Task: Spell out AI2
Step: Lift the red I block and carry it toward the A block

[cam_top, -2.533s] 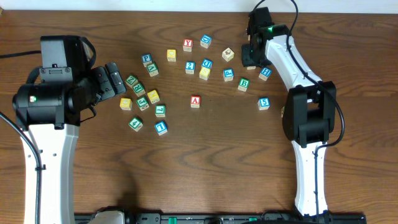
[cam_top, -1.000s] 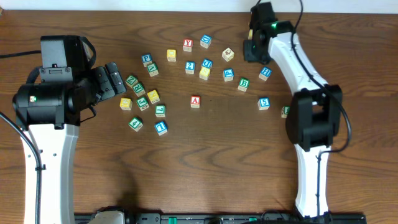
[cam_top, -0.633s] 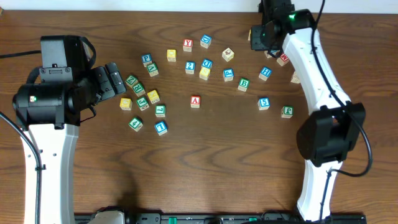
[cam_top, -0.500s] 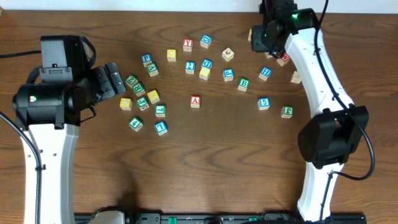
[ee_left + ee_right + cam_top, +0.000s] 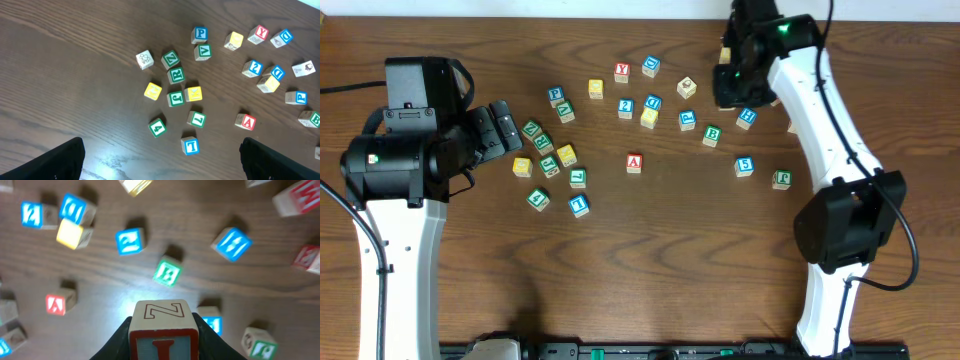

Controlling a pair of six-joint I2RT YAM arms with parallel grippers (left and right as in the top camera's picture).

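The right pincer [image 5: 162,340] was pinching a wooden block [image 5: 162,314] from both sides. The block had an N on top and a red mark like an I on its front. It hung in the air over the far right part of the surface [image 5: 680,260]. The left pincer [image 5: 506,125] was spread wide open by the left edge. Closest to the near edge lay a blue block [image 5: 579,205] that showed a letter or number; I could not tell which one. A bit farther back, near the middle, sat the red A block [image 5: 634,163] all alone. Farther still was the blue 2 block [image 5: 625,108], near a blue D block [image 5: 653,102]. Near the far edge sat the red Y block [image 5: 621,72].
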